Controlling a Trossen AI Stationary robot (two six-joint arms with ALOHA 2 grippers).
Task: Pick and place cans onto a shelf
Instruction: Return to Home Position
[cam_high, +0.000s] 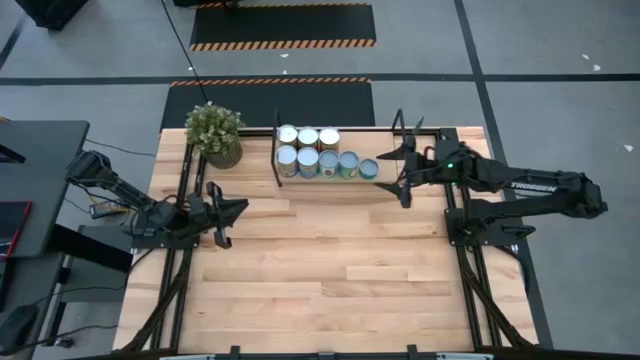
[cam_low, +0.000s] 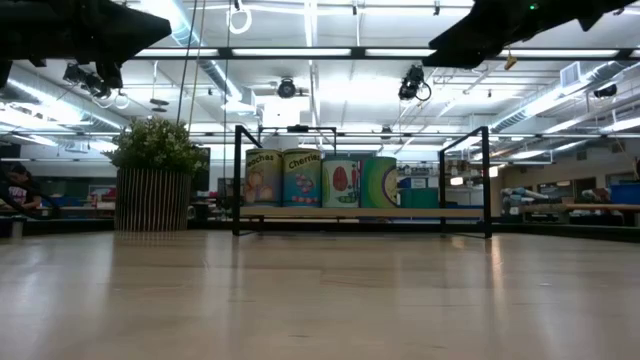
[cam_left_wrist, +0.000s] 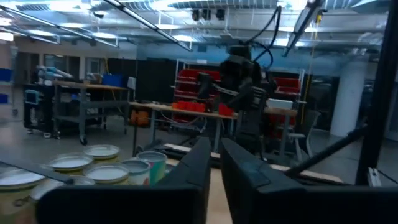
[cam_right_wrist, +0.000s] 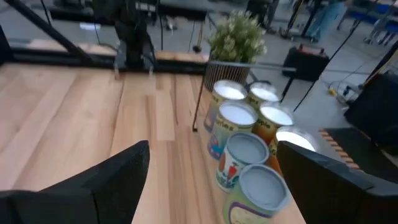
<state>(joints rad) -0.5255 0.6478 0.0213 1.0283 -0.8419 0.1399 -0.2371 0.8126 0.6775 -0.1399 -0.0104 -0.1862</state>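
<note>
The eight cans (cam_high: 318, 153) stand close together on the shelf (cam_low: 420, 212), my right tool (cam_high: 380, 170) hangs wide open just beside one end of the shelf, and my left tool (cam_high: 245, 207) is clenched over the desk (cam_high: 330, 270) near the other end.

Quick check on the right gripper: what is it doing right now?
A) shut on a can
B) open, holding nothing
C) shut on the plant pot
B: in the right wrist view the right gripper has its fingers wide apart and grips nothing, while the cans stand free on the shelf.
</note>
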